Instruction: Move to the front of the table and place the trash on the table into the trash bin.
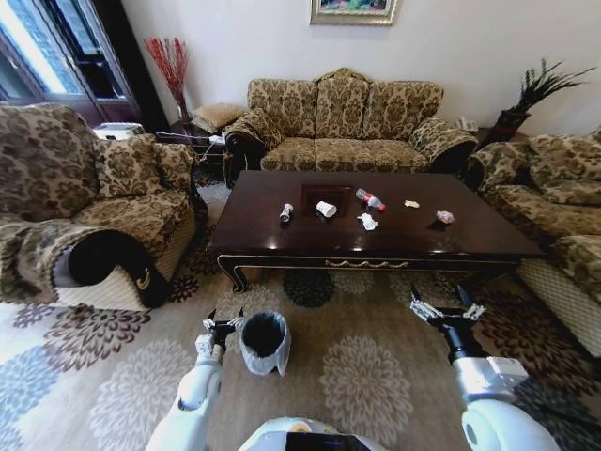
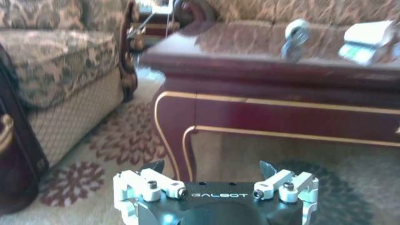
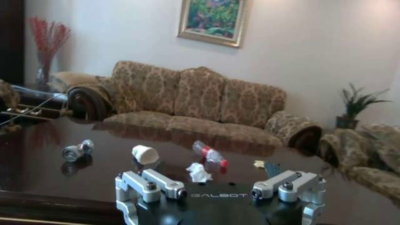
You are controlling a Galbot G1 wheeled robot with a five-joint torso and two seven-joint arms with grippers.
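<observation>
The dark brown table [image 1: 470, 240] stands ahead, in front of the sofa. On it lie a small silvery crumpled piece [image 1: 286, 212], a white paper cup [image 1: 326, 209] on its side, a clear bottle with a red cap [image 1: 370, 199], a white tissue [image 1: 368, 222], a yellowish scrap [image 1: 411, 204] and a pinkish wrapper [image 1: 444, 217]. The black trash bin [image 1: 265, 343] with a white liner stands on the carpet short of the table. My left gripper [image 1: 223, 324] hangs open just left of the bin. My right gripper [image 1: 446, 308] is open, low before the table's right part. The right wrist view shows the cup [image 3: 145, 153], bottle [image 3: 209, 153] and tissue [image 3: 198, 172].
An armchair [image 1: 113, 216] flanks the table on the left, a sofa [image 1: 343, 127] stands behind it and another couch [image 1: 554, 207] on the right. Patterned carpet [image 1: 366, 376] lies open between me and the table. The carved table leg [image 2: 181, 140] is close to the left gripper [image 2: 211, 168].
</observation>
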